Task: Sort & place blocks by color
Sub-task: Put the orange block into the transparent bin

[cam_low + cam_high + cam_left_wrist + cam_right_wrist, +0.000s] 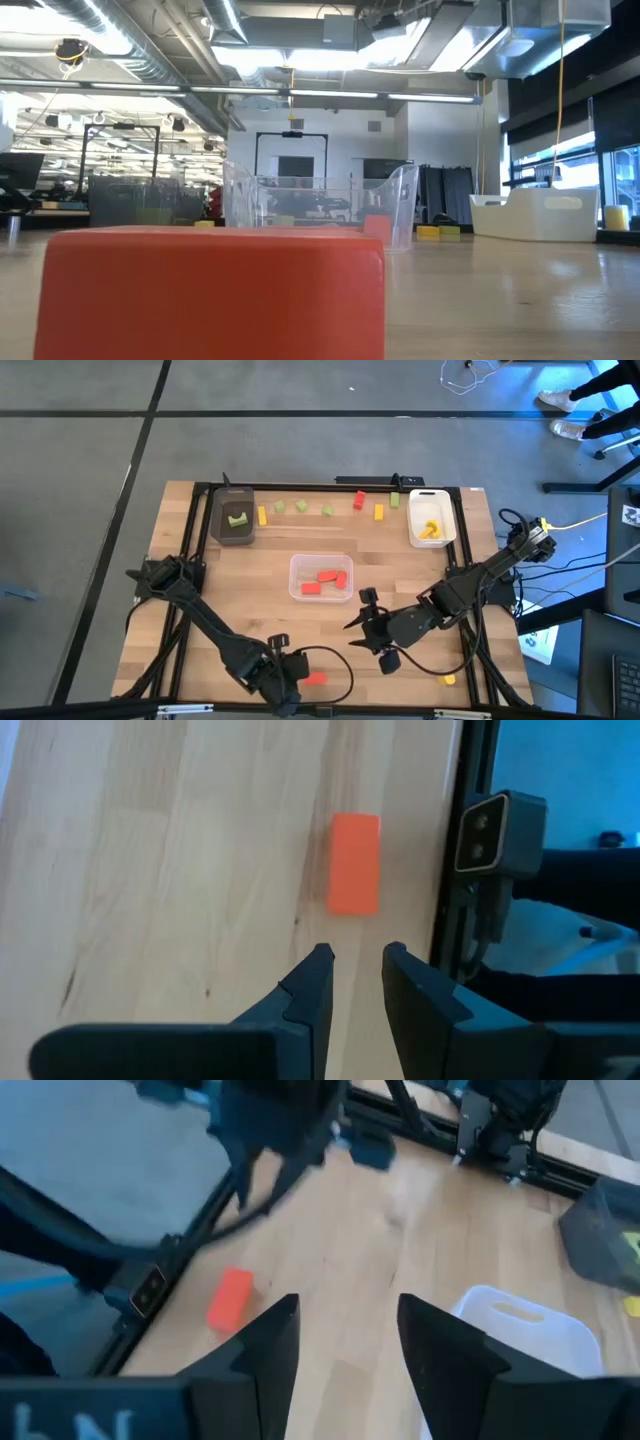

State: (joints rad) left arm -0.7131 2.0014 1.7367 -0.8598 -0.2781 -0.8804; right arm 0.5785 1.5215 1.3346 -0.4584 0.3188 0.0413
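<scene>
Red block nearest camera: lone red block fills the low view foreground; lies flat at the near edge of the surface, left of centre, alone
Left tool: left tool near the near edge, just beside that red block, not touching it; fingers a narrow gap apart, nothing between them
Right tool: right tool over the near-centre of the surface, just near of the clear tray; fingers moderately apart, holding nothing
Clear tray: clear tray at surface centre, red blocks inside, about three
Dark grey tray: dark grey tray by the far edge, left side; one light green block in it
White tray: white tray by the far edge toward the right corner; yellow blocks inside
Loose row: along the far edge between the dark grey and white trays, a yellow block, three green blocks, one red block, another yellow block, one more green block
Stray yellow: small yellow block near the near right corner, well apart from the others
Beyond surface: person's shoes on the floor past the far right corner
</scene>
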